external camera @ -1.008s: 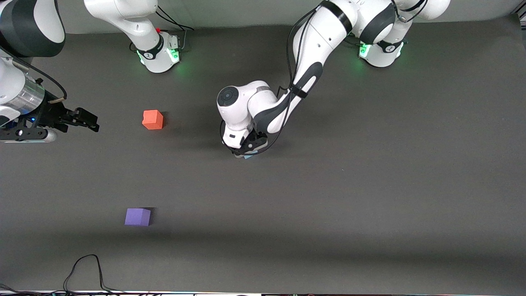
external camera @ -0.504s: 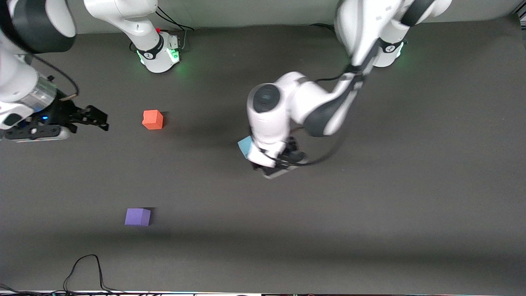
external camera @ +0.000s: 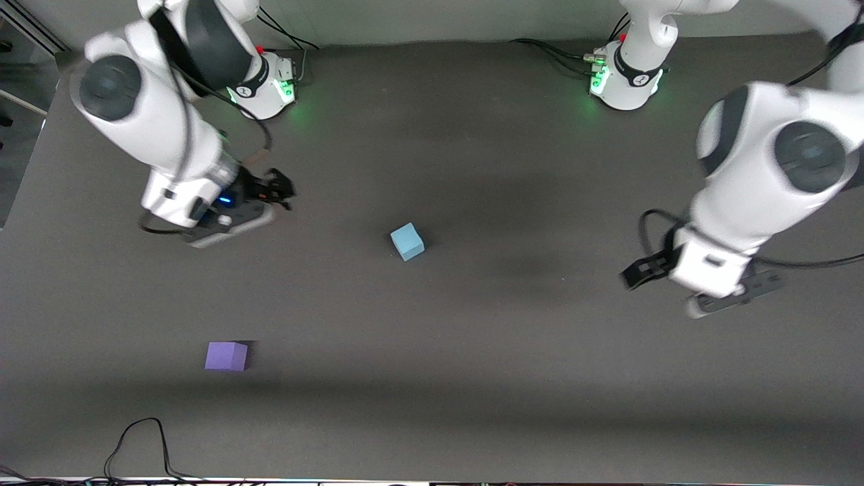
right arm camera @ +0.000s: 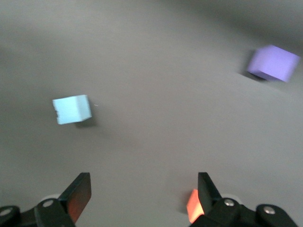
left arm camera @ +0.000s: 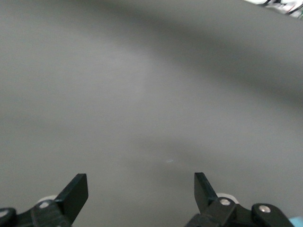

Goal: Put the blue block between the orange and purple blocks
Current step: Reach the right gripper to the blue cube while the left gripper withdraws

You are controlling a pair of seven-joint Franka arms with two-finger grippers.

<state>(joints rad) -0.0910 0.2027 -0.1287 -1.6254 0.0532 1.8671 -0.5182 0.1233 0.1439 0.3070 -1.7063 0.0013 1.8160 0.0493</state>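
Blue block (external camera: 408, 241) free, both arms raised.

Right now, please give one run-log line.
blue block: free on table | left tool: open, empty | right tool: open, over orange block | purple block: untouched

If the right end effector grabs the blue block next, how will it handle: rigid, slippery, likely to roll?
The blue block looks like a matte cube with flat faces, so it probably sits stable and will not roll. Its dull surface suggests decent friction against the fingers, not slippery. It seems small and possibly light, so a nudge may slide or turn it on the table.
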